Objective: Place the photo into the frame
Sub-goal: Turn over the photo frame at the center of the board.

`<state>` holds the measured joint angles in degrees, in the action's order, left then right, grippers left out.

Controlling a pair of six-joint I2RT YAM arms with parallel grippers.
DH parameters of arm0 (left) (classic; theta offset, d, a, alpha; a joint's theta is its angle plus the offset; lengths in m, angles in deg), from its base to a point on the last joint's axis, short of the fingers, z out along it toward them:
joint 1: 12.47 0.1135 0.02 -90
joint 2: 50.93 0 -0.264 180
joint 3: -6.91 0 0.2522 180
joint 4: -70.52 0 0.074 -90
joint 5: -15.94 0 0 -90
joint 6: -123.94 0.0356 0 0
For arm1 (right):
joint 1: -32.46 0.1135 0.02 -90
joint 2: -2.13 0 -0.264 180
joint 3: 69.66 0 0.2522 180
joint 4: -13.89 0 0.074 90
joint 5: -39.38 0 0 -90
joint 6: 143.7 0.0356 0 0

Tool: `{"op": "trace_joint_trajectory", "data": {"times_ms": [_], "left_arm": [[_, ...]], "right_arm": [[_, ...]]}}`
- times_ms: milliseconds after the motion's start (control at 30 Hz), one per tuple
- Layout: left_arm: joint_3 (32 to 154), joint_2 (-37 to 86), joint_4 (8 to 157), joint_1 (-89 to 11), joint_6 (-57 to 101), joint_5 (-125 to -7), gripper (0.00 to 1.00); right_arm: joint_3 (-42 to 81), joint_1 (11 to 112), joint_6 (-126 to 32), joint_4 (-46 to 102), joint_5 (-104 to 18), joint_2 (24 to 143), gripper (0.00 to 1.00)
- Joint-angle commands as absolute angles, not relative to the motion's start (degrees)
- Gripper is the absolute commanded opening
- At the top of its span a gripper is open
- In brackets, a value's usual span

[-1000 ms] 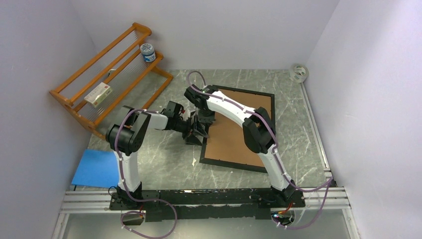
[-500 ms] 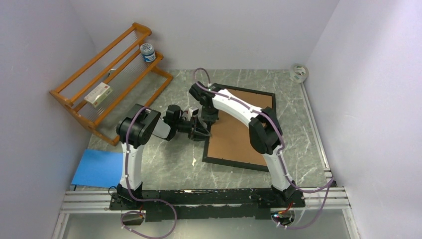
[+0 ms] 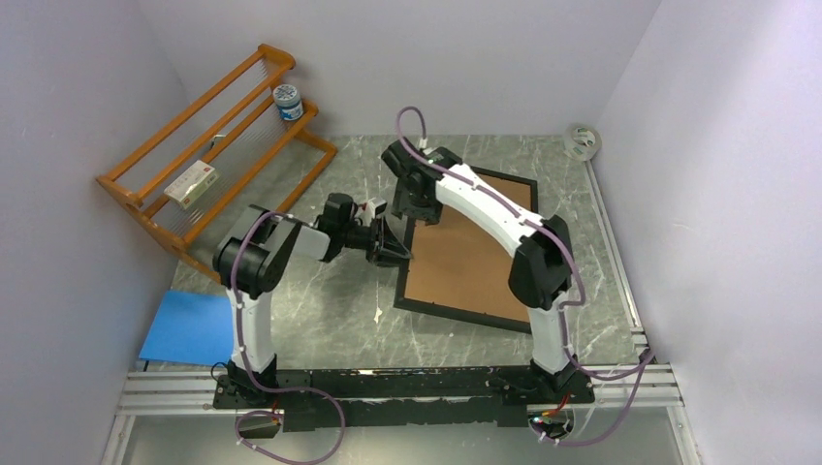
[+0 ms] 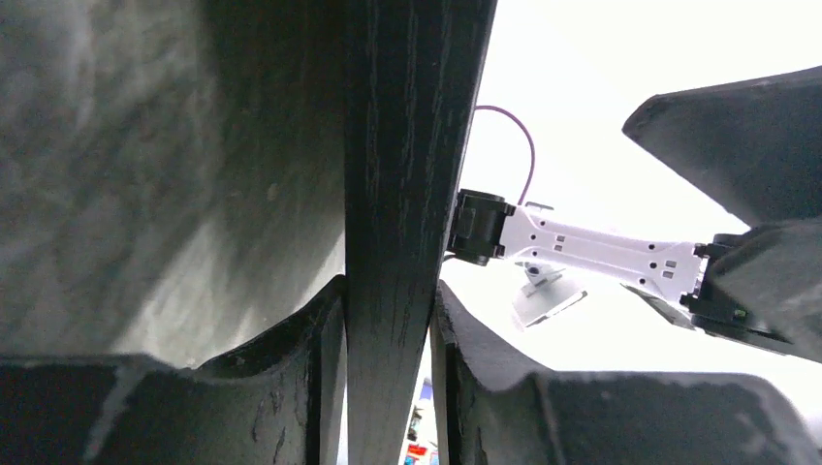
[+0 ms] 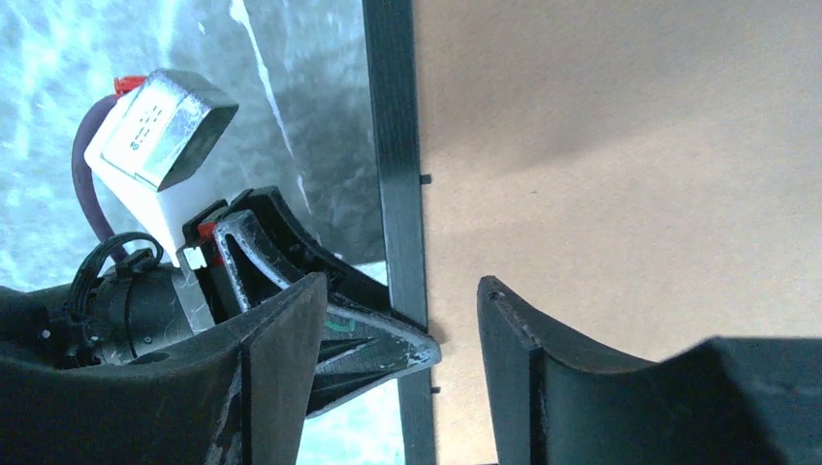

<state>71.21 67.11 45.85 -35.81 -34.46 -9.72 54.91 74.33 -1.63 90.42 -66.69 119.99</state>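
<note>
The frame (image 4: 393,194) is held by one rail between the clenched jaws of the left gripper (image 4: 386,300), the brown backing board (image 5: 620,145) lies beneath the parted, empty jaws of the right gripper (image 5: 399,286), and the photo is nowhere seen, so its insertion cannot be confirmed.

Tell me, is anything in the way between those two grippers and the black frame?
Nothing visible. The left gripper is closed on the frame, whose left-hand rail sits directly between its fingers. The right gripper hangs open over that same rail, at the edge of the brown backing board, with nothing in between.
</note>
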Motion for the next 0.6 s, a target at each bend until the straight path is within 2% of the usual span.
{"op": "trace_joint_trajectory", "data": {"times_ms": [0, 233, 300, 367, 400, 500, 567], "left_arm": [[80.4, 57.4, 77.7, -35.7, -14.5, -10.8, 0.03], [95.7, 54.8, 115.4, -32.4, 8.2, -15.7, 0.03], [99.4, 54.5, 122.5, -30.9, 12.4, -16.6, 0.03], [103.2, 54.1, 129.0, -29.0, 16.2, -18.2, 0.03], [105.6, 54.1, 132.6, -28.0, 17.4, -20.1, 0.03], [114.6, 54.5, 143.8, -25.3, 20.4, -26.0, 0.03], [118.1, 53.6, 145.8, -23.4, 20.5, -25.9, 0.03]], "right_arm": [[55.5, 71.8, -2.4, 90.2, -70.3, 111.1, 0.63], [48.8, 65.8, -5.5, 85.6, -62.1, 101.7, 0.64], [45.9, 64.2, -6.5, 82.6, -59.2, 98.8, 0.67], [44.1, 63.6, -7.6, 81.0, -58.2, 96.9, 0.76], [43.7, 63.5, -7.9, 80.7, -58.2, 96.4, 0.77], [42.2, 62.7, -8.0, 79.8, -56.6, 95.6, 0.77], [41.4, 61.8, -7.5, 78.9, -55.0, 95.1, 0.75]]}}
